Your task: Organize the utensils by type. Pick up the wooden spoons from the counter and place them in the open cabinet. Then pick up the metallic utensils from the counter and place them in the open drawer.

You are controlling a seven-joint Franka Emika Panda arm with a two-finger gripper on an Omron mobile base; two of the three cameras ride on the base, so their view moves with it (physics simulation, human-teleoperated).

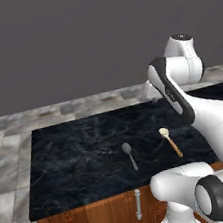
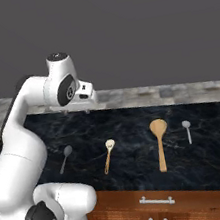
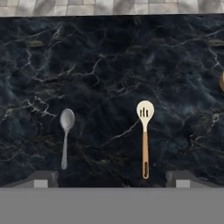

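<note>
The pincer (image 3: 112, 178) stands spread wide in the hand view, its two grey tips far apart at the bottom, pinching nothing and held above the black marble worktop (image 3: 109, 61). Between and above those tips lie a small grey metal spoon (image 3: 65, 133) to the left and a slotted wooden spoon with a pale head and orange-brown handle (image 3: 145, 139) to the right, both flat, bowls pointing up the picture, well apart from each other. In the left base view the white arm bends over the worktop (image 1: 69, 155); the grey metal spoon (image 1: 129, 155) and the slotted wooden spoon (image 1: 170, 141) lie near the front edge, above a wooden cabinet front with a metal handle (image 1: 138, 204). In the right base view the pincer (image 2: 86, 106) hangs high above the worktop (image 2: 134, 123). In a row lie the grey metal spoon (image 2: 66, 157), the slotted wooden spoon (image 2: 109, 155), a larger plain wooden spoon (image 2: 160, 143) and a second small grey metal spoon (image 2: 187, 130), all apart.
</note>
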